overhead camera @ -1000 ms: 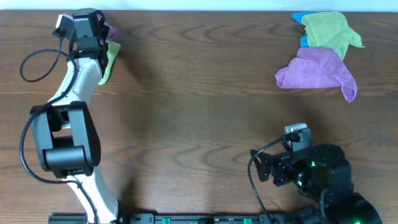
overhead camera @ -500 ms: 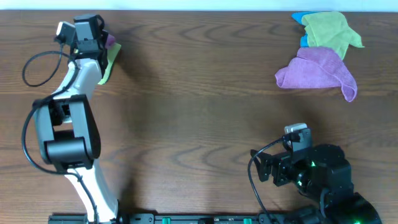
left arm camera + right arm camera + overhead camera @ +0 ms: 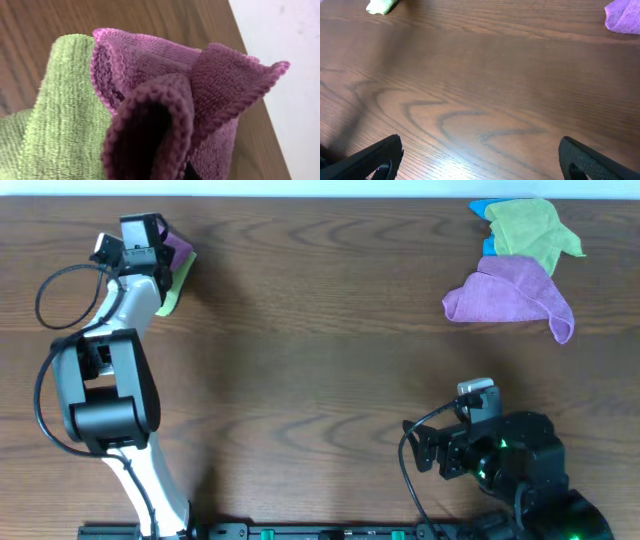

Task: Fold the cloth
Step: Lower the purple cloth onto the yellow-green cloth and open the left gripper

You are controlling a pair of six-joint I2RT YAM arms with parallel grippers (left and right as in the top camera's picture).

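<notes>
The purple cloth [image 3: 178, 250] lies at the table's far left corner, on top of a light green cloth [image 3: 172, 288]. My left gripper [image 3: 160, 245] is right at it. In the left wrist view the purple cloth [image 3: 165, 95] is bunched and pulled up close to the camera, with the green cloth [image 3: 65, 110] beside it. The fingers are hidden by its folds, and it looks pinched. My right gripper [image 3: 480, 160] is open and empty, well above bare wood at the near right.
A second purple cloth [image 3: 510, 292] lies at the far right with a green cloth [image 3: 530, 230] and a blue one [image 3: 485, 210] behind it. Its edge shows in the right wrist view [image 3: 625, 17]. The table's far edge [image 3: 260, 115] runs just past the gripped cloth.
My left gripper has drawn back a little toward the near side, and more of the purple cloth shows beside it. The right arm has not moved.
</notes>
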